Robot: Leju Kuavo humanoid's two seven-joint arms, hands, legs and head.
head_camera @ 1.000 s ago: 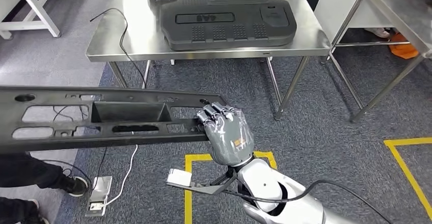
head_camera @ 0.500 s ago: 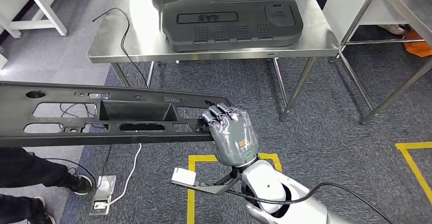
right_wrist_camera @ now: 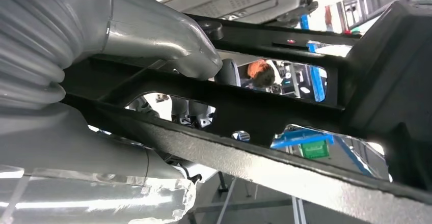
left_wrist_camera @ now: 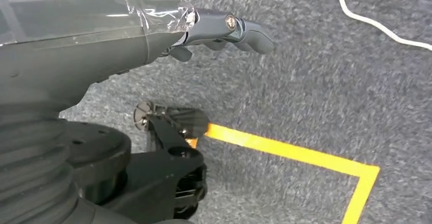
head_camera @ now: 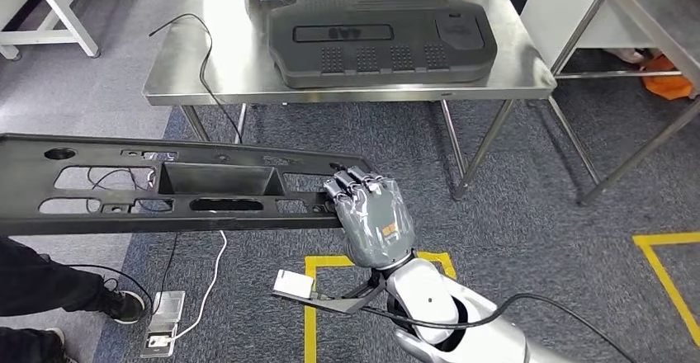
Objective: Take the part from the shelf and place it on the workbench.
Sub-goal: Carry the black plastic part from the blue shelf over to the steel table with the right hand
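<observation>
A long black plastic panel with cut-out openings is held level above the grey carpet by the right hand, whose fingers are curled over its end. A steel table stands ahead, bearing a dark cover. The left hand hangs over the carpet with nothing in it, fingers extended.

The part is a long, flat black plastic panel with a rectangular recess and several cut-out slots. It lies roughly level in the air above the carpeted floor, gripped at one end, short of the steel surface.
</observation>
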